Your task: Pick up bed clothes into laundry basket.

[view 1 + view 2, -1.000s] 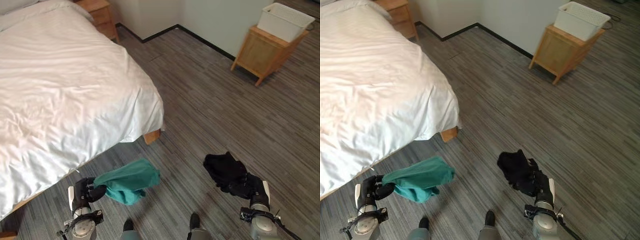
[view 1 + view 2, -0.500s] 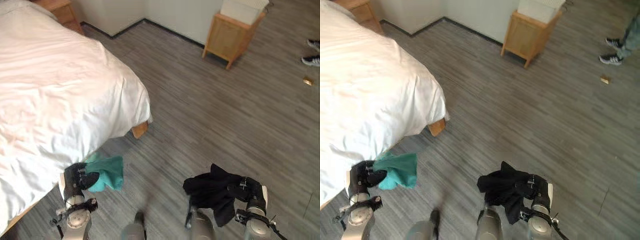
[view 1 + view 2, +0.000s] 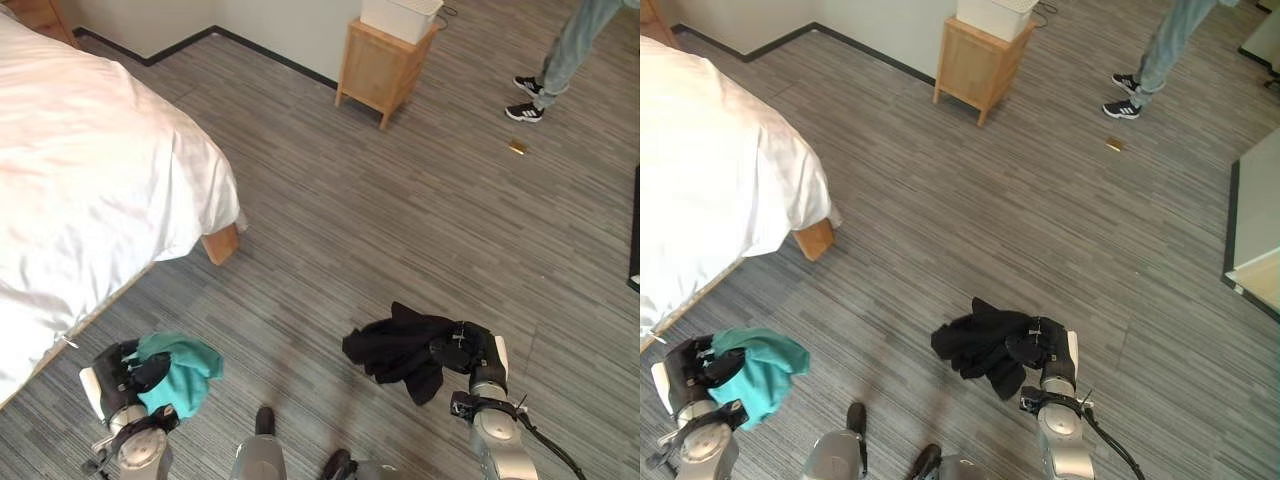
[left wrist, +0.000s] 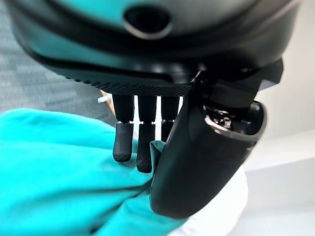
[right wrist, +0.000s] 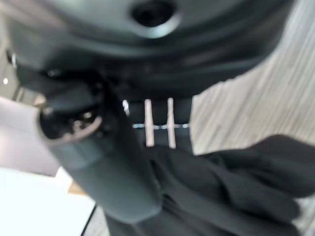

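Teal cloth [image 3: 178, 372] bunches in the left hand [image 3: 120, 376], fingers [image 4: 123, 142] and thumb pinching it, low beside the white bed [image 3: 90, 190]. The right hand [image 3: 468, 352] grasps a black garment [image 3: 395, 345] that droops above the grey plank floor [image 3: 400, 220]. Well apart, the white laundry basket [image 3: 400, 16] sits on a wooden stand [image 3: 380, 68], near a person's shoes [image 3: 527, 98].
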